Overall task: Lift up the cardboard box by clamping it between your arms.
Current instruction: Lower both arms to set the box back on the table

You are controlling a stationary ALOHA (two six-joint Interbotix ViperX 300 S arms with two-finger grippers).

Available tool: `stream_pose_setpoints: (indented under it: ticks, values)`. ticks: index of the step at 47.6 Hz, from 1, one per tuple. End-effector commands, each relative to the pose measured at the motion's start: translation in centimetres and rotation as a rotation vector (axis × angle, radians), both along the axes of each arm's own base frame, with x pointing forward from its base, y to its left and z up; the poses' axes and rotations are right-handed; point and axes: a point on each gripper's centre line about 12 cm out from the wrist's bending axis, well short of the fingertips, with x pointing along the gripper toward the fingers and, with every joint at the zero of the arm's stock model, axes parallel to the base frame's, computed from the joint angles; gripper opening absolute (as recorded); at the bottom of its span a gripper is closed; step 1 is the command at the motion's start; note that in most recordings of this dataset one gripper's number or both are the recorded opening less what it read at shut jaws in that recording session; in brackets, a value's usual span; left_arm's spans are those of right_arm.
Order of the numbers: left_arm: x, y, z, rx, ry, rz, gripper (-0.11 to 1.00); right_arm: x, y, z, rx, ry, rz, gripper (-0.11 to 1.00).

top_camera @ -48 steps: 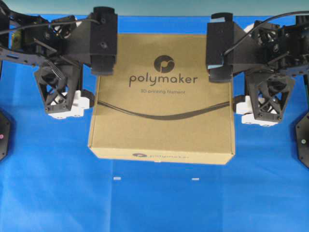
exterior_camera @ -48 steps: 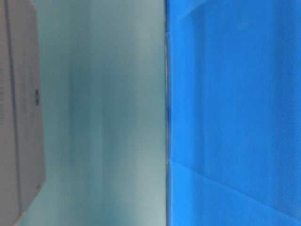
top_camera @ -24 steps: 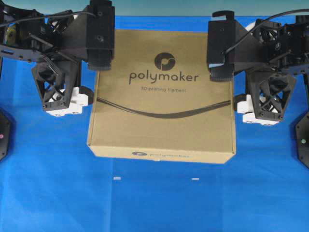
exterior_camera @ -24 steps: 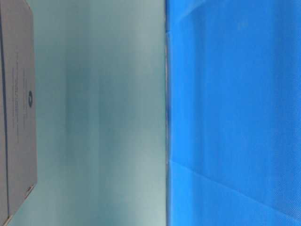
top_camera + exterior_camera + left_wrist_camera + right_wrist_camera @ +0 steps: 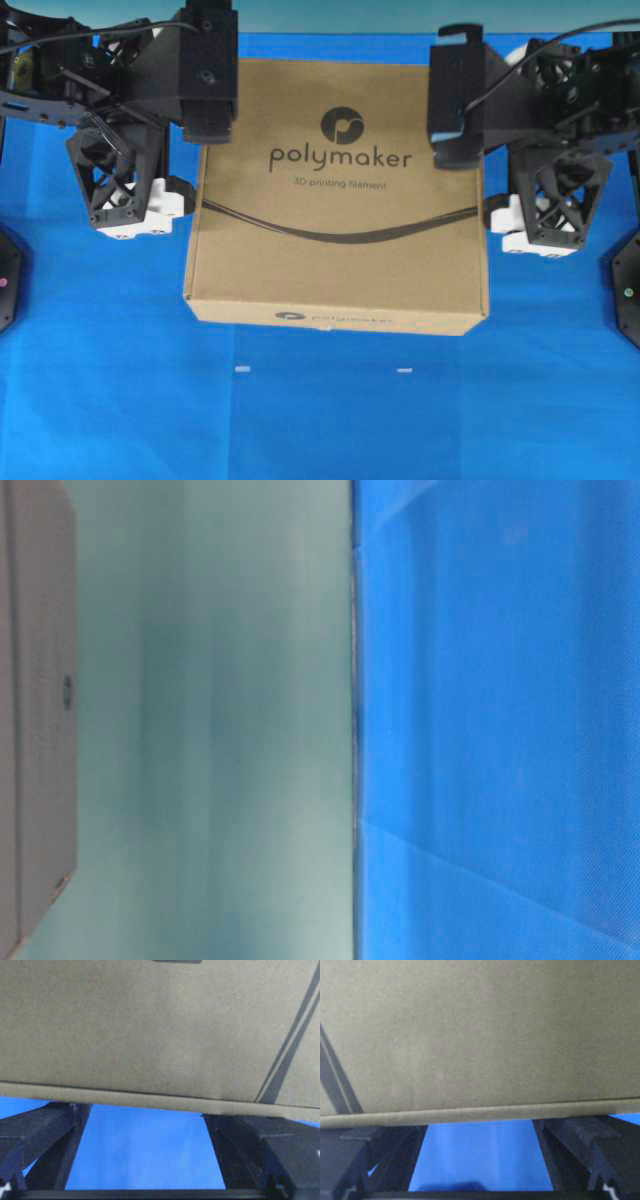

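The cardboard box serves as the reference landmark. It lies flat with its printed face upward, showing the "polymaker" wordmark, a round logo and a curved dark line, above the blue cloth. In the table-level view, which is turned on its side, the box appears at the left frame edge, well apart from the blue cloth; a pale teal wall shows between them.

The left arm stands against the box's left edge, near the far corner. The right arm stands against the box's right edge, also near the far corner. Black camera housings on both arms overlap the box's top face at those corners.

The left gripper has its jaws spread wide. Its fingers reach under the box's edge, with blue cloth visible between them. The right gripper also stands at full spread, its fingers beneath the opposite box edge. Neither pair of jaws closes on the box; the box sits between the two arms.

Two small white marks lie on the cloth, on the near side of the box.
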Motion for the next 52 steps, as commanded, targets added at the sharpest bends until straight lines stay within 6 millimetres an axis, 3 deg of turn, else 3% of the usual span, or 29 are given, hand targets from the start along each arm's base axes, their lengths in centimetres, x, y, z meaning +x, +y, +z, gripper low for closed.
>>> stream_pose_setpoints:
  ticks: [1,14,30,52]
  values:
    - [0.9,-0.2,0.4,-0.006,-0.075,0.001,0.86,1.2,-0.5,0.0,-0.001,-0.104,-0.033,0.99]
    - [1.7,-0.4,-4.1,-0.005,-0.086,-0.011,0.86,1.4,-0.6,-2.7,-0.021,-0.213,-0.023,0.99]
    - [2.3,-0.5,-8.4,-0.007,-0.07,-0.017,0.86,1.6,-0.6,-7.7,-0.02,-0.219,-0.011,0.99]
    - [3.2,-0.7,-16.8,-0.021,0.022,-0.024,0.86,2.0,-0.5,-14.7,-0.016,-0.211,0.007,0.99]
